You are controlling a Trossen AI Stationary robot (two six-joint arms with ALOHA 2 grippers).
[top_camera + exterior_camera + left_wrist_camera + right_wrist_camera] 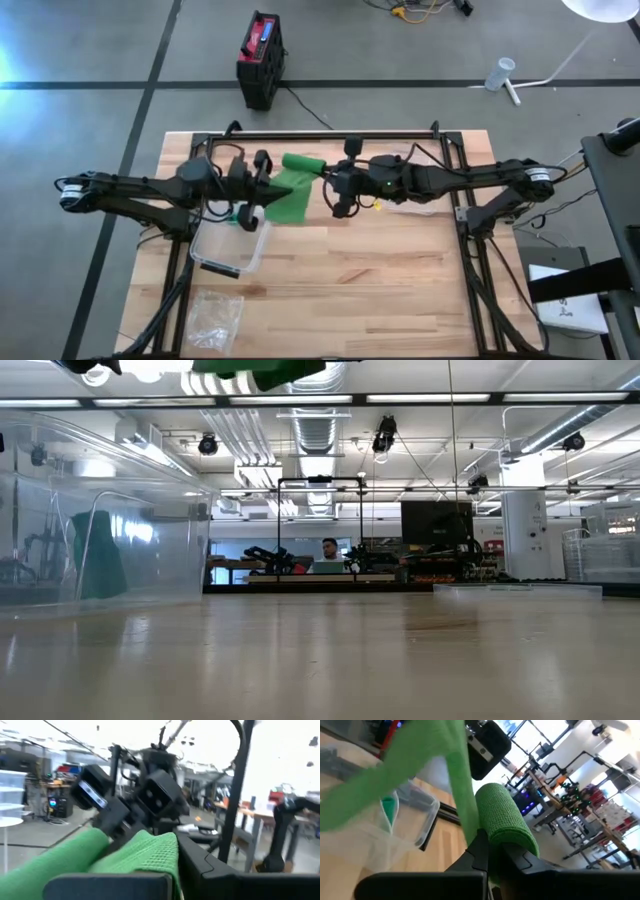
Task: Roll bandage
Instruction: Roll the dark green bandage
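A green bandage (291, 190) hangs in the air between my two grippers, above the table's far middle. Its rolled part (301, 162) lies at the far end of the span, and the loose strip (395, 775) fans out toward the left arm. My left gripper (262, 188) is shut on the loose strip. My right gripper (335, 186) faces it and is shut on the roll. In the low view only a bit of the green bandage (262, 370) shows at the top edge. My left gripper pinches the loose end of the strip (150, 854) between its two fingers, coming about level from the table's left. The cloth is bunched there, several layers thick, and lifted clear of the table. My right gripper holds the rolled part by one end (506, 837), coming about level from the table's right. The roll (502, 812) sticks out beyond the fingertips, clear of the table. The strip runs off it toward the left gripper.
A clear plastic container (231, 245) stands on the table below the left gripper, with a teal item (389, 809) inside. A crumpled clear bag (214, 316) lies at the near left corner. The black frame rail (330, 134) runs along the far edge.
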